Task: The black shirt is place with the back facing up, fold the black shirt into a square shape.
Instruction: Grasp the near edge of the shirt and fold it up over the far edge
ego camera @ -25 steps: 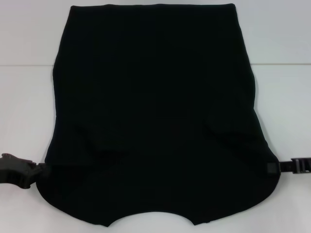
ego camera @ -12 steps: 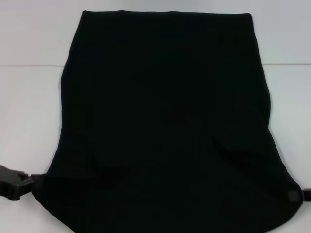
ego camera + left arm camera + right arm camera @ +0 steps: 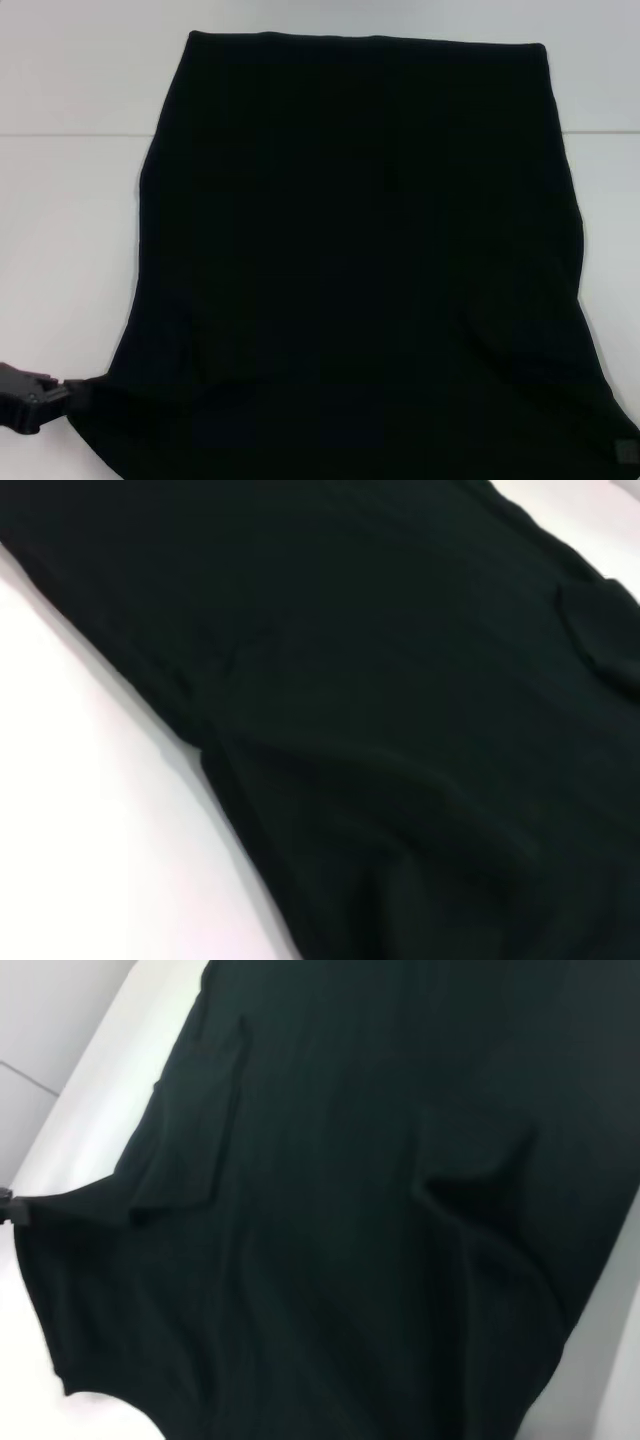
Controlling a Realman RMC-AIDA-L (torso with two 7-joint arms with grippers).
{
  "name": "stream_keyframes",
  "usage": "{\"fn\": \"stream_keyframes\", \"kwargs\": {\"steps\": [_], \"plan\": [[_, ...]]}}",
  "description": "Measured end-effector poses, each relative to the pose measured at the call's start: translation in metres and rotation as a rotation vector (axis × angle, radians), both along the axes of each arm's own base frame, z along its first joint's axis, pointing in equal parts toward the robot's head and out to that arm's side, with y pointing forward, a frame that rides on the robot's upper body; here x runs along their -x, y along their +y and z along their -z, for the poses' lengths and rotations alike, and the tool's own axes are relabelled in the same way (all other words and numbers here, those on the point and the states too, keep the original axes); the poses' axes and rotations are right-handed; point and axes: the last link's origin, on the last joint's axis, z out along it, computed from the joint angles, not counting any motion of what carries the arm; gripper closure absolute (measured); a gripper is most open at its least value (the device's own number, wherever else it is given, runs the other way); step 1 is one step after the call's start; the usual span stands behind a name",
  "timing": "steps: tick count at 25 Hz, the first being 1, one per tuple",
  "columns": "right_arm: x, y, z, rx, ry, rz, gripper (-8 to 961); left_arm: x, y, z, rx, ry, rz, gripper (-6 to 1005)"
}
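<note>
1. Black shirt lies spread on the white table. It fills most of the head view; straight hem edge at the far end, near end runs out of frame toward the robot.
2. Long axis runs near-to-far, roughly down the table's middle, flaring wider toward the near end.
3. Left gripper sits at the shirt's near-left corner, touching the cloth edge, w/ fabric pulled to a point there. Looks clenched on that corner, judging by the tug.
4. Right gripper: only a small grey patch at the near-right corner of the cloth in head view. It's clenched on the cloth.
5. Right wrist view shows the shirt w/ sleeves folded in over the body, and a corner stretched out toward the left gripper at frame edge.
6. Left wrist view: just shirt w/ soft creases, table beside it.
7. Key relation: shirt body lies fwd of both grippers, which flank the near end. Next fold prob. carries the near end away along the long axis toward the far hem; both arms equally near.
</note>
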Motion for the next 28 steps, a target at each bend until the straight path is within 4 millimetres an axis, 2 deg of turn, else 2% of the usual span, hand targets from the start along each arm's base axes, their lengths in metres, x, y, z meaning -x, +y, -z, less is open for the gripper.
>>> {"fn": "stream_keyframes", "kwargs": {"steps": [6, 10, 11, 13, 15, 16, 24, 28], "plan": [[0.004, 0.007, -0.002, -0.027, 0.008, -0.024, 918, -0.018, 0.014, 0.002, 0.028, -0.019, 0.064, 981], [0.007, 0.018, -0.013, -0.097, 0.027, -0.031, 917, -0.036, 0.037, 0.0, 0.017, -0.016, 0.126, 981], [0.009, 0.021, -0.016, -0.117, 0.033, -0.036, 917, -0.036, 0.037, 0.0, 0.017, -0.016, 0.126, 981], [0.012, 0.03, -0.023, -0.167, 0.046, -0.046, 917, -0.054, 0.064, -0.004, -0.022, 0.01, 0.182, 981], [0.016, 0.041, -0.029, -0.218, 0.055, -0.053, 917, -0.057, 0.069, -0.005, -0.034, 0.017, 0.189, 981], [0.019, 0.047, -0.032, -0.241, 0.058, -0.057, 918, -0.064, 0.088, -0.006, -0.085, 0.044, 0.201, 981], [0.046, 0.105, -0.035, -0.383, 0.026, -0.088, 918, -0.078, 0.154, -0.002, -0.261, 0.105, 0.189, 980], [0.057, 0.135, -0.032, -0.444, -0.009, -0.067, 917, -0.084, 0.18, -0.001, -0.343, 0.125, 0.17, 980]]}}
